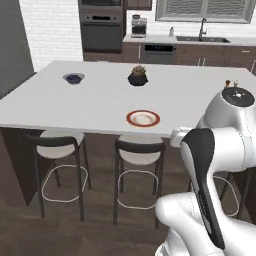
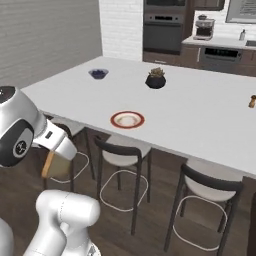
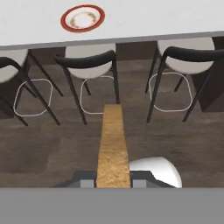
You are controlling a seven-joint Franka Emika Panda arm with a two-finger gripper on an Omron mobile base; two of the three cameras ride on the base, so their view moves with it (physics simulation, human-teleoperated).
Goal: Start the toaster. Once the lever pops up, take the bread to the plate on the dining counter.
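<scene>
My gripper (image 3: pixel 113 181) is shut on the bread (image 3: pixel 113 142), a tan slice seen edge-on that stands up between the two fingertips. In the right base view the bread (image 2: pixel 56 167) hangs low beside the arm, under the gripper (image 2: pixel 58 156), below and in front of the dining counter (image 2: pixel 200 112). The plate (image 1: pixel 129 119) with its red-orange rim lies near the counter's front edge, empty; the same plate (image 3: pixel 64 20) sits far ahead at the upper left of the hand view. The toaster and its lever are out of view.
Black stools with pale seats (image 1: pixel 139 152) (image 2: pixel 121 152) (image 3: pixel 89 61) stand tucked under the counter's front edge. On the counter are a small grey bowl of berries (image 1: pixel 74 78), a dark plant pot (image 1: pixel 138 76) and shakers (image 2: pixel 252 101). Dark wooden floor lies below the hand.
</scene>
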